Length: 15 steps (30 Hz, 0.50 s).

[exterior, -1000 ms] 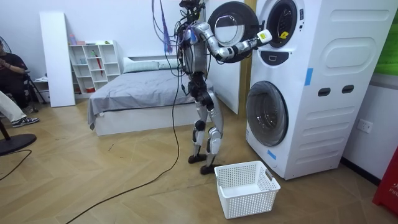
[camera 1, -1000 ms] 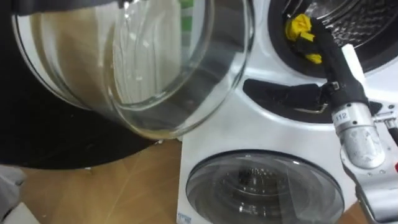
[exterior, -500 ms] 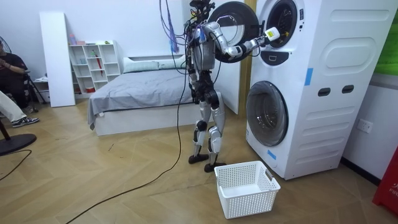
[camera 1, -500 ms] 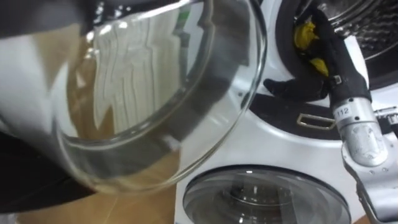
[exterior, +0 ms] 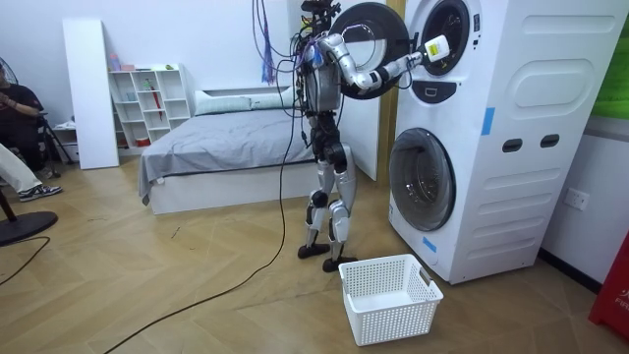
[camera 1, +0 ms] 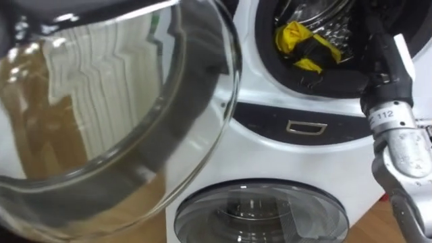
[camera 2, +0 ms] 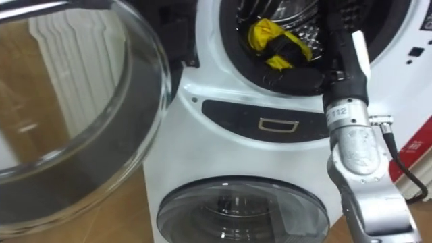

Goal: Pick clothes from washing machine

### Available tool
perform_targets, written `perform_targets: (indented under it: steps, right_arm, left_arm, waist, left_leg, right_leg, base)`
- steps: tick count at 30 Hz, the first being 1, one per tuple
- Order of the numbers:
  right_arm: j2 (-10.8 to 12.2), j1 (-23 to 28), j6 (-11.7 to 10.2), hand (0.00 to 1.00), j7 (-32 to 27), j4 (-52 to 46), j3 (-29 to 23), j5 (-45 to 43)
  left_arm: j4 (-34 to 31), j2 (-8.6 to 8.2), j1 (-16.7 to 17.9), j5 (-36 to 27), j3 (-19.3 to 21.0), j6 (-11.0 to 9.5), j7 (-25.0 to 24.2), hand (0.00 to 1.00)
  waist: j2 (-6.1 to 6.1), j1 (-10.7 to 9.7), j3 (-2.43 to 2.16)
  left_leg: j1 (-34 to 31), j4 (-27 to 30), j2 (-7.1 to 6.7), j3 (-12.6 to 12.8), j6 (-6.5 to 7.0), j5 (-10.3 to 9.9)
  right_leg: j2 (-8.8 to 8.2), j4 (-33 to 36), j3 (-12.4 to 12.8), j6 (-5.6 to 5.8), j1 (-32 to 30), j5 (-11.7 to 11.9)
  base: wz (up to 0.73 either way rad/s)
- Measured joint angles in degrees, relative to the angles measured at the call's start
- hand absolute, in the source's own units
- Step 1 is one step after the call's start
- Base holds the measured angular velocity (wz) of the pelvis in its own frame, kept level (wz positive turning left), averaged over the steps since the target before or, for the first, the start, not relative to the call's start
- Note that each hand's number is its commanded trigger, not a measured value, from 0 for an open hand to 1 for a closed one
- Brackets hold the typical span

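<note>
Clothes (camera 1: pixel 297 42): one yellow bundle crossed by a dark band, lying at the front of the upper drum (camera 1: pixel 317 17), just inside its open port.

Right hand (camera 1: pixel 381 54): black, reaching up from the lower right into that drum, just right of the bundle. Its fingers are dim against the drum's dark, but they are open and hold no cloth.

Seen from the head:
- glass door (camera 1: pixel 115 121), round, swung open to the left of the port
- dark panel (camera 1: pixel 302 127) with a small metal-framed recess, between the two drums
- lower door (camera 1: pixel 260 216), closed, directly beneath the panel

Seen from the room:
- stacked machines (exterior: pixel 511 147), white, at the room view's right
- the robot upright on the wood floor (exterior: pixel 147 285), facing the stack, right arm raised to the upper port
- basket (exterior: pixel 386 295), white, on the floor near its feet, before the lower machine
- bed (exterior: pixel 216 138) with a grey cover, behind the robot
- shelves (exterior: pixel 152 98), white, against the far wall
- person (exterior: pixel 15 147), seated at the room view's left edge
</note>
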Motion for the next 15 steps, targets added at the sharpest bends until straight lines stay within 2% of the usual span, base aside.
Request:
perform_targets:
  steps: [3, 7, 15]
  right_arm:
    - [0.0, 0.0, 0.0, 0.0, 0.0, -0.6, -1.0, 0.6]
    - [0.0, 0.0, 0.0, 0.0, -0.8, -1.1, -2.5, 0.6]
    - [0.0, 0.1, 0.0, 0.0, -0.8, -1.1, -2.7, 0.6]
  left_arm:
    - [0.1, -0.11, 1.0, 0.8, 0.1, 0.4, 0.9, 0.0]
    - [0.0, -0.97, 1.9, 1.0, 0.1, 0.7, 1.0, 0.0]
    - [0.0, -1.65, 2.0, 0.9, 0.1, 0.9, 0.9, 0.0]
  waist:
    - [0.23, 0.0, -0.02]
    - [1.42, -0.1, -0.46]
    - [1.72, -0.1, -0.42]
  left_leg:
    - [0.0, -0.1, 0.38, 0.1, -0.22, -0.1]
    - [0.0, -0.1, 0.5, 0.2, -0.33, -0.2]
    - [0.1, 0.0, 0.63, 0.0, -0.67, -0.2]
  right_leg:
    - [0.31, 0.0, 0.1, -0.34, -0.2, 0.2]
    - [0.45, 0.1, 0.0, -0.49, -0.3, 0.3]
    - [0.5, 0.1, -0.4, -0.86, -0.1, 0.5]
  base:
    - [-0.04]
    - [-0.02]
    - [0.0]
